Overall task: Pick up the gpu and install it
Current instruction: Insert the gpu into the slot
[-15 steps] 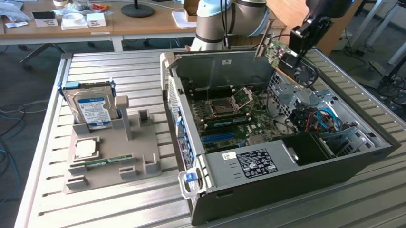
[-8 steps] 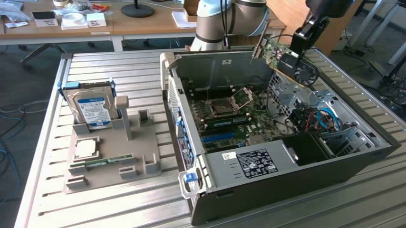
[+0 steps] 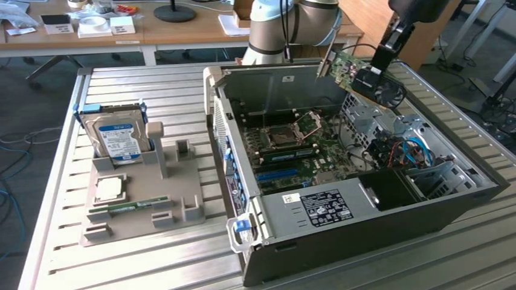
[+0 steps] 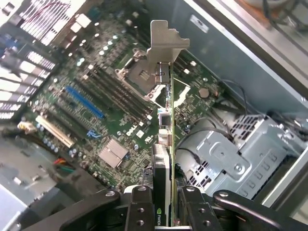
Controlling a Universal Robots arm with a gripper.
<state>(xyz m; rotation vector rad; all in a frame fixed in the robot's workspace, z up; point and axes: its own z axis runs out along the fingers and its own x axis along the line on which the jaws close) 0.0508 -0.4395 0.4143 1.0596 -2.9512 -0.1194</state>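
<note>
Exterior view: open PC case (image 3: 347, 226) lies on its side on a slatted metal table (image 3: 145, 84), motherboard (image 3: 303, 154) exposed. Gripper (image 3: 377, 63) hangs over the case's far corner on the exterior view's right, clamped on the gpu (image 3: 354, 71). The card is tilted, in the air, clear of the board, with its green face and black fan showing. On the exterior view's left, a grey holder tray (image 3: 141, 226) carries a hard drive (image 3: 117, 138) standing upright at the far end, a CPU (image 3: 110, 188) lying flat, and a RAM stick (image 3: 129, 206) nearer.

Wrist view: gpu (image 4: 166, 110) seen edge-on, pinched between both fingers (image 4: 139, 209) of the gripper (image 4: 163, 207), silver bracket (image 4: 166, 41) at its far end. Below it and apart: motherboard (image 4: 110, 120) with CPU socket (image 4: 137, 72), blue slot (image 4: 84, 102) and small heatsink (image 4: 113, 153), with a metal drive cage (image 4: 231, 154) beside.
</note>
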